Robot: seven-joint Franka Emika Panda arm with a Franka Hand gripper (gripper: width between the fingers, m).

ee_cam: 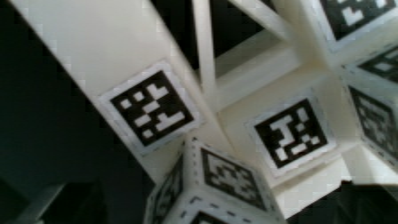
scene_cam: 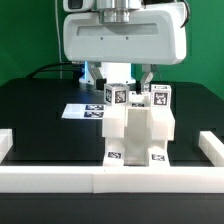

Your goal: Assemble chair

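Note:
The chair (scene_cam: 140,128) stands partly put together at the front of the black table, its foot against the white border wall (scene_cam: 50,178). Its white blocky parts carry black-and-white tags on top and low down at the front. My gripper (scene_cam: 124,84) hangs right over the chair's top parts, and its fingers stand wide apart on either side of the left one, open, with nothing gripped. The wrist view is filled from very close by white chair parts: a slanted bar (ee_cam: 151,105), a block (ee_cam: 290,132) and a tagged corner (ee_cam: 228,175). My fingers show dark in the bottom corners there.
The marker board (scene_cam: 85,111) lies flat on the table behind the chair, toward the exterior view's left. The border wall turns back at both ends, with a short arm at the left (scene_cam: 5,140) and one at the right (scene_cam: 210,145). A green backdrop stands behind.

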